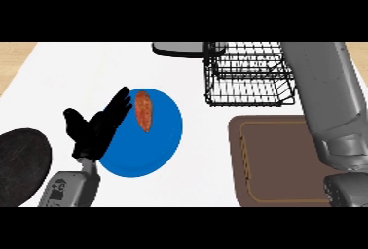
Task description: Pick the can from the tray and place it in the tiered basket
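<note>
The left hand (pixel 92 131) is up at the lower left, black fingers spread straight and relaxed, holding nothing, resting over the left edge of the round blue plate (pixel 147 146). On that plate, just beside the fingertips, lies a long orange-brown sweet potato (pixel 143 110), pointing up and down the view. Further left, a round black pan-like disc (pixel 22 165) sits at the desk's edge. Across on the right, the long grey right forearm (pixel 330 107) runs from the lower edge up past the black wire tiered basket (pixel 248 78) at the top, reaching over its right side; the right hand itself is out of sight, so whether it is holding anything can't be told. Below the basket lies the brown rectangular tray (pixel 277 165) on the white desk (pixel 86 68), the forearm crossing its right edge. The can shows nowhere on the tray's visible part, nor can it be made out in the basket.
</note>
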Action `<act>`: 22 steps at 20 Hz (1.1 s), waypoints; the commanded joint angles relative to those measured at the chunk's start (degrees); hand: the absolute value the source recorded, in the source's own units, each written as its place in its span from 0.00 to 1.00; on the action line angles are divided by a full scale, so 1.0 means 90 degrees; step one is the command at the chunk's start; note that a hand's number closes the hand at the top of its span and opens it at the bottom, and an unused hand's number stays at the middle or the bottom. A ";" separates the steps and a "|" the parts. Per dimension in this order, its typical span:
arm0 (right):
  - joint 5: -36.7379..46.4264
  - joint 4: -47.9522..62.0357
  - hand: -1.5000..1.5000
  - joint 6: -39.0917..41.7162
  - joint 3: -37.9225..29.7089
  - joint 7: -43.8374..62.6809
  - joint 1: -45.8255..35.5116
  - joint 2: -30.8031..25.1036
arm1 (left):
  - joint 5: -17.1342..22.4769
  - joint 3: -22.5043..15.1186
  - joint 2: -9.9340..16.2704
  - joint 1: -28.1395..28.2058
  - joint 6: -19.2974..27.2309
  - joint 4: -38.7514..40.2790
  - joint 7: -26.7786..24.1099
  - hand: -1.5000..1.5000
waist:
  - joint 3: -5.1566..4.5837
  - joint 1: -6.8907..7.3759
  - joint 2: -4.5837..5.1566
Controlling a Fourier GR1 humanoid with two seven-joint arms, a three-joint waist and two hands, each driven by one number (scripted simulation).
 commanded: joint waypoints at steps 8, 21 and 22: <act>-0.0576 0.1625 0.00 -0.1249 -0.0655 -0.2246 -0.0923 0.0421 | -0.0086 -0.0119 -0.0059 -0.0057 -0.0038 0.0061 -0.0025 0.50 | -0.0004 0.0039 0.0027; -0.0668 0.0928 0.00 -0.1987 -0.1003 -0.1090 -0.0241 -0.0501 | -0.0007 0.0271 0.0201 0.0272 -0.0004 0.0014 -0.0125 0.50 | -0.0004 -0.0416 -0.0156; -0.0855 0.0756 0.00 -0.1540 -0.1122 -0.1182 0.0040 -0.0818 | 0.0068 0.0352 0.0282 0.0289 -0.0033 -0.0041 0.0024 0.50 | -0.0001 -0.0475 -0.0174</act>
